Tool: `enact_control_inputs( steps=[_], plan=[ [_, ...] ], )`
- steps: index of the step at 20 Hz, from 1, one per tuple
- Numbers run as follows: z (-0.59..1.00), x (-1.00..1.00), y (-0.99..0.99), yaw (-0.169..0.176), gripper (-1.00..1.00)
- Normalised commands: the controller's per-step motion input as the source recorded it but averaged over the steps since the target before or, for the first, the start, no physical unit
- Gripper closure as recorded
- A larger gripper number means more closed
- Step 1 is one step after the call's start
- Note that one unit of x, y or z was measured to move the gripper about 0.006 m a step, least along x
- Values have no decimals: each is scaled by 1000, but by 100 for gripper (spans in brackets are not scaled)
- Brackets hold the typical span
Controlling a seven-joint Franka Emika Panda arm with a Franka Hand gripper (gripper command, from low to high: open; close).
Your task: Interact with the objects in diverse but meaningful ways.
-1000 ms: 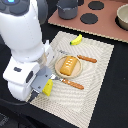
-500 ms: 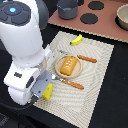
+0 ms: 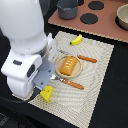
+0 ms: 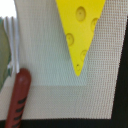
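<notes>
The yellow cheese wedge point(image 3: 46, 93) lies flat on the woven mat point(image 3: 100, 85) near its front corner; in the wrist view the cheese wedge point(image 4: 80, 30) points toward the mat's edge. My gripper point(image 3: 44, 77) hangs just above and beside it, with its grey fingers apart and nothing between them. The golden-brown bread loaf point(image 3: 69, 65) rests on a small round plate point(image 3: 61, 71) mid-mat. A brown-handled fork point(image 3: 70, 83) lies beside the plate, and its handle point(image 4: 19, 97) shows in the wrist view. The yellow banana point(image 3: 76, 40) lies at the mat's far edge. The grey saucepan point(image 3: 67, 9) stands behind.
A second brown-handled utensil point(image 3: 85, 58) lies on the far side of the plate. A brown stove top point(image 3: 107, 25) with dark burners point(image 3: 89, 19) sits at the back, and a bowl point(image 3: 122, 17) stands on it at the exterior view's right. Black table surrounds the mat.
The cheese wedge has shifted slightly toward the mat's front corner. The arm has drawn up from it.
</notes>
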Motion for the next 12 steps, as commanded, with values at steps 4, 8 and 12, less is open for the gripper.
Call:
enact_control_inputs(
  steps=[4,8,12],
  plan=[
    [-193,-311,306,-1,-100],
    [-222,-569,163,-34,-100],
    [184,-532,211,-117,-100]
  ],
)
